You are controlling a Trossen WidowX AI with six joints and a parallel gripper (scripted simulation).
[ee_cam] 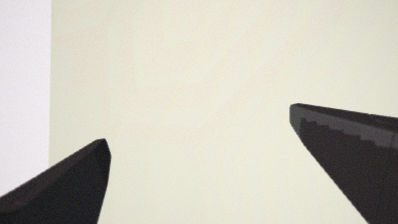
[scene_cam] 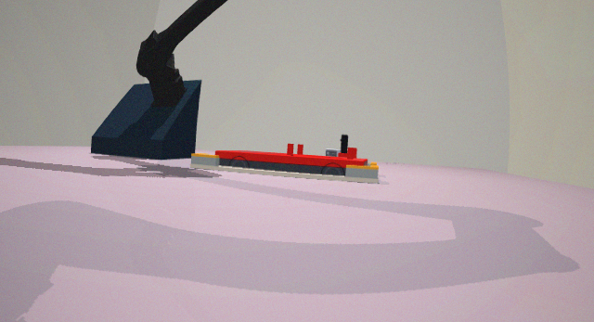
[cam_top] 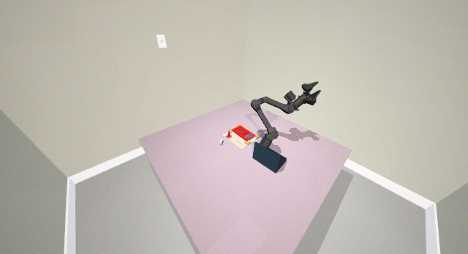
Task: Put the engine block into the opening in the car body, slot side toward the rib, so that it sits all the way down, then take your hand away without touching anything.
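The red car body (cam_top: 244, 132) (scene_cam: 260, 157) lies on a cream board (cam_top: 242, 146) with orange-topped corner pieces. Dark and grey patches show on its top; the opening and rib cannot be made out clearly. A small light grey block (cam_top: 221, 141) (scene_cam: 331, 152), seemingly the engine block, is on the table beside the board, outside the car body. Its slot side cannot be told. My gripper (cam_top: 319, 86) (ee_cam: 201, 129) is wide open and empty, raised high and far from the car body and block, pointing away from them.
A red piece with a black upright post (cam_top: 229, 135) (scene_cam: 344, 143) is at the board's left corner. Two short red uprights (scene_cam: 295, 149) show above the car body. The dark blue wedge base (cam_top: 268, 158) (scene_cam: 139, 122) carries the arm near the board.
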